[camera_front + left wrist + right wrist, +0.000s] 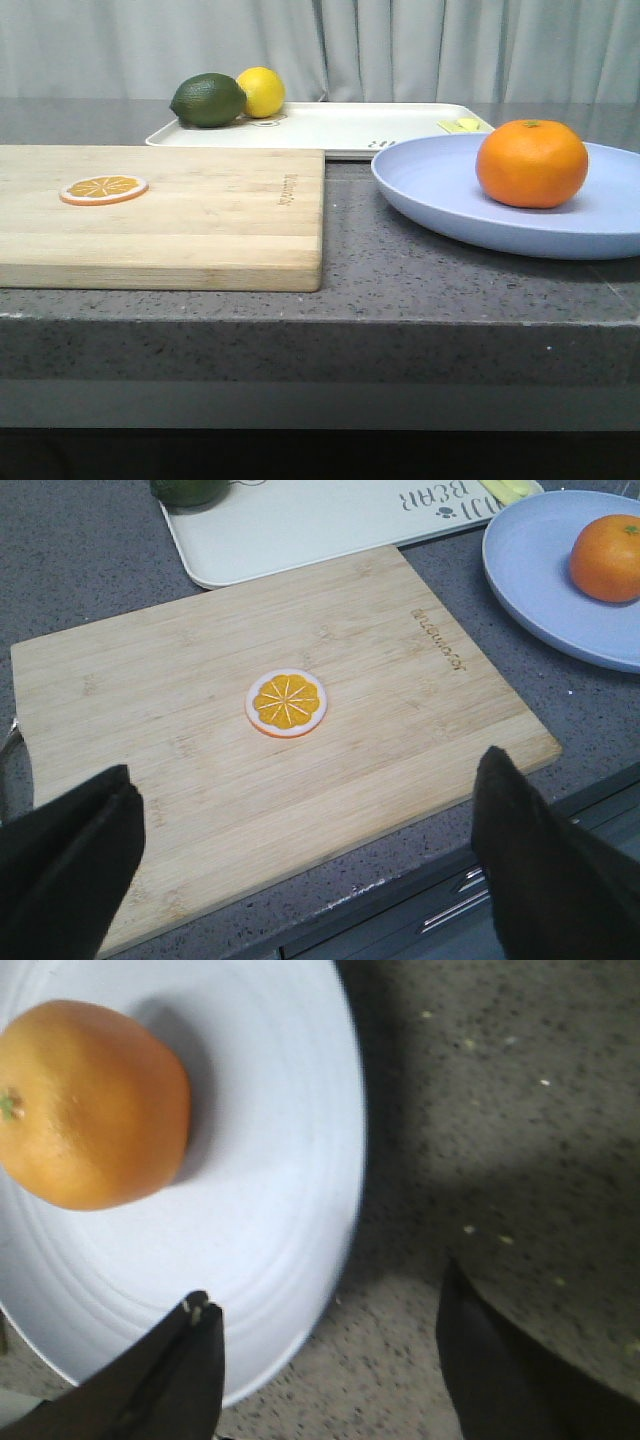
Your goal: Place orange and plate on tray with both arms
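On plate (450, 200): orange (531, 163) | beside tray (340, 128) | left gripper (305, 855) spread above cutting board (200, 770) | right gripper (330, 1360) spread at plate rim

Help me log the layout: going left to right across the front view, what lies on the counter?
Orange slice on the cutting board → avocado → lemon → plate → orange.
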Controlling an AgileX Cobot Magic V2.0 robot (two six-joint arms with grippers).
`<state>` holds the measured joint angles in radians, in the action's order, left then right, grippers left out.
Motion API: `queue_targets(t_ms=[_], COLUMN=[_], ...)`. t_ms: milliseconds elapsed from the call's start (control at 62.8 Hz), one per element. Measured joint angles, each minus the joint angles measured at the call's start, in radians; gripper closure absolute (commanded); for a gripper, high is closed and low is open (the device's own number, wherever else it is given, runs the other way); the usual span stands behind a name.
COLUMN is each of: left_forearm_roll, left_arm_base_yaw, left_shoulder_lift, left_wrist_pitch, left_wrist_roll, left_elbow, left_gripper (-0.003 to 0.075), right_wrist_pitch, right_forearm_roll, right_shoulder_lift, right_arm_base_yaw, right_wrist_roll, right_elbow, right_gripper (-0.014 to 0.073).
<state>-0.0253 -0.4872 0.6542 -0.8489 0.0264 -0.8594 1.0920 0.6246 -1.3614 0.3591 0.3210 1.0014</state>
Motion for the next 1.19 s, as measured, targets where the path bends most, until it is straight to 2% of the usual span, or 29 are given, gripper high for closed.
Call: queue_targets(t_ms=[239,621,1193], left_forearm_roll=[-0.004,-0.007,-0.007], left_arm_base_yaw=[0.000,0.000,0.000], left_shoulder_lift=[0.000,0.000,0.000], left_wrist_pitch=[0.000,0.000,0.000], left_wrist_roll=[0.000,0.000,0.000], left_elbow=[0.000,0.000,0.000], left_gripper=[0.0082,0.0082,0.0082], right_wrist_pitch=[-0.048,-0.096,-0.118], right_forearm_roll=[0.094,0.105,0.110], right_shoulder_lift=[-0.100,-0.181,-0.185], right_arm_base_yaw=[0.001,-0.017,-0.017], right_wrist_roll=[0.025,0.025,0.025], right_elbow=[0.001,0.001,0.001], right_gripper=[0.0222,0.0246,0.0607])
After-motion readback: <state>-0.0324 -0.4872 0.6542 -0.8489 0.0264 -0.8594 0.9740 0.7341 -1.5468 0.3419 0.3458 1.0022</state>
